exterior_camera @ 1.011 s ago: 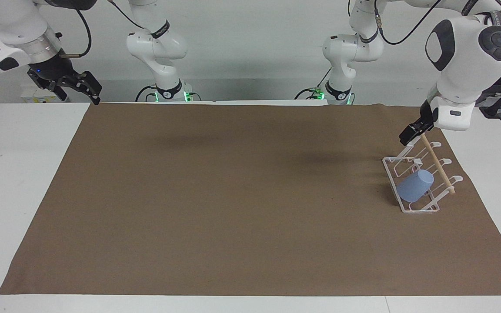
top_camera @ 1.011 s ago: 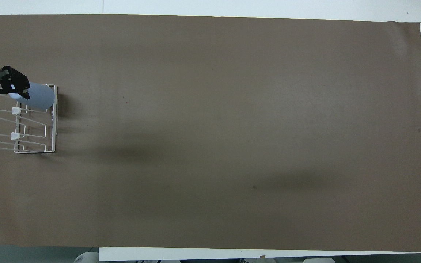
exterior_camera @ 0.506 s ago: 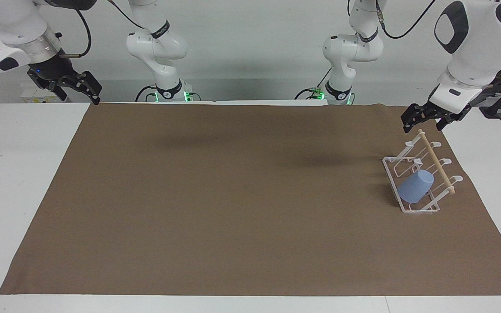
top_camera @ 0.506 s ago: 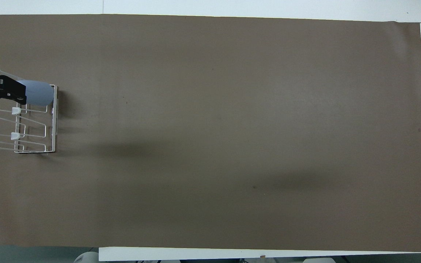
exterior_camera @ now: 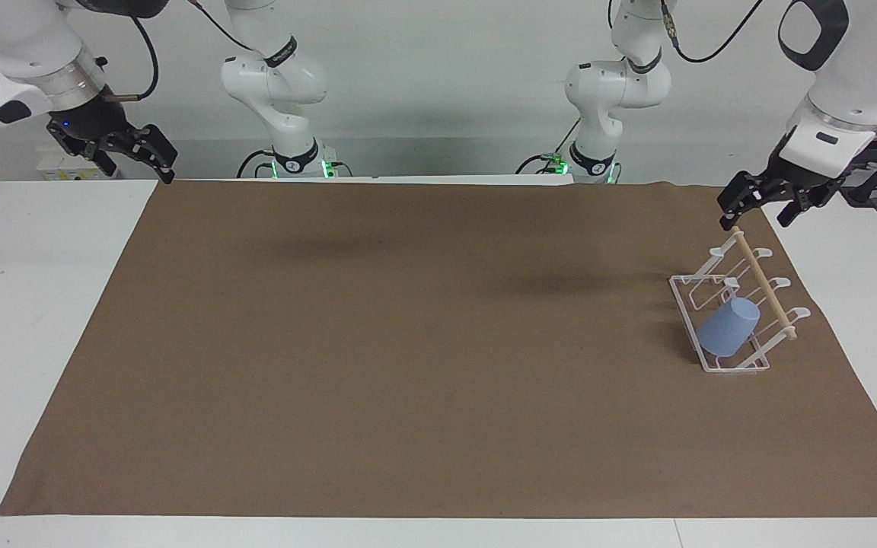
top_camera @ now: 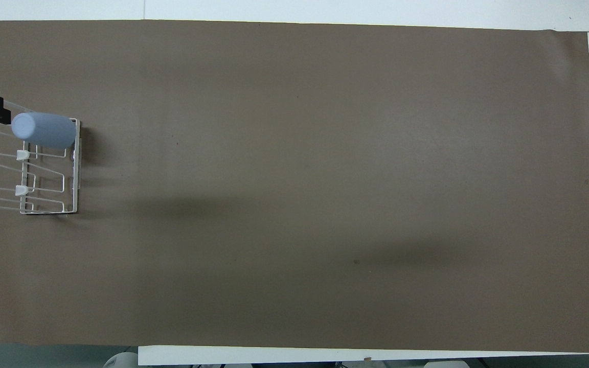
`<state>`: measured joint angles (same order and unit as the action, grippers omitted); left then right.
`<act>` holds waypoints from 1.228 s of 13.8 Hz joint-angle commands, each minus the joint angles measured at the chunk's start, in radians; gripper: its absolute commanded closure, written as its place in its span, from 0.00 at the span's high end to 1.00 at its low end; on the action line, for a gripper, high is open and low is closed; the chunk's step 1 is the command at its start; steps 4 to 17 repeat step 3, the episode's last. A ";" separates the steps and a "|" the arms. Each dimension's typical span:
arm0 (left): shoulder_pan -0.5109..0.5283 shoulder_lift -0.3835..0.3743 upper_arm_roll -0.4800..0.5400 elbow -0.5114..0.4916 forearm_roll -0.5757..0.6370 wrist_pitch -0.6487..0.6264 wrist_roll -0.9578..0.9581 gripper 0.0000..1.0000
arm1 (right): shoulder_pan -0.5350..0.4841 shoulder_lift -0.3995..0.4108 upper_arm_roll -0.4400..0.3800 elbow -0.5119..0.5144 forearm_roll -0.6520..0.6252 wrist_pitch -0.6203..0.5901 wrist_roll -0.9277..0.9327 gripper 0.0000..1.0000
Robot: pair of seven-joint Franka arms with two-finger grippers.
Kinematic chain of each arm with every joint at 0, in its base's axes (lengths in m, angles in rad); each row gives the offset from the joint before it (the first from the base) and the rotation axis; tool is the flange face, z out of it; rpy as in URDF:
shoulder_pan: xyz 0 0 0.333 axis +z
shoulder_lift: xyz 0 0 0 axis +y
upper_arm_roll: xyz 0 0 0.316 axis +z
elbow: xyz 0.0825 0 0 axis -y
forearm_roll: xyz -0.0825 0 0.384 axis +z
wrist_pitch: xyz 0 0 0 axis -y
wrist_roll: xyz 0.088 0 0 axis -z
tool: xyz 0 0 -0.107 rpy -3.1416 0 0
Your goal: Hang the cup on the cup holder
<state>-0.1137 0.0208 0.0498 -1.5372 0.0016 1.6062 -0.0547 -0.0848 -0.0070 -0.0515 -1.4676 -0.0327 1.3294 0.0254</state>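
Hanging inverted on the cup holder (exterior_camera: 735, 304), the cup (exterior_camera: 726, 326); both tools spread, empty.

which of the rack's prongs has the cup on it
The end prong farthest from the robots on the cup holder: the cup sits tilted over it, while the other prongs are bare.

White table (exterior_camera: 43, 304), nearly all covered by brown mat (exterior_camera: 408, 342). Lying directly on mat, at left arm's end: white wire cup holder (exterior_camera: 720, 364), base flat. White table margin bare at both ends.
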 commanded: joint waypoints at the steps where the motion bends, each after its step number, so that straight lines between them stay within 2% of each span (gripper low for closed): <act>1: -0.001 -0.048 -0.004 -0.067 -0.017 0.023 -0.016 1.00 | 0.000 -0.022 -0.002 -0.025 -0.003 -0.001 -0.024 0.99; 17: 0.000 -0.047 -0.004 -0.063 -0.012 0.003 0.015 1.00 | 0.002 -0.022 -0.002 -0.025 -0.003 -0.001 -0.024 0.99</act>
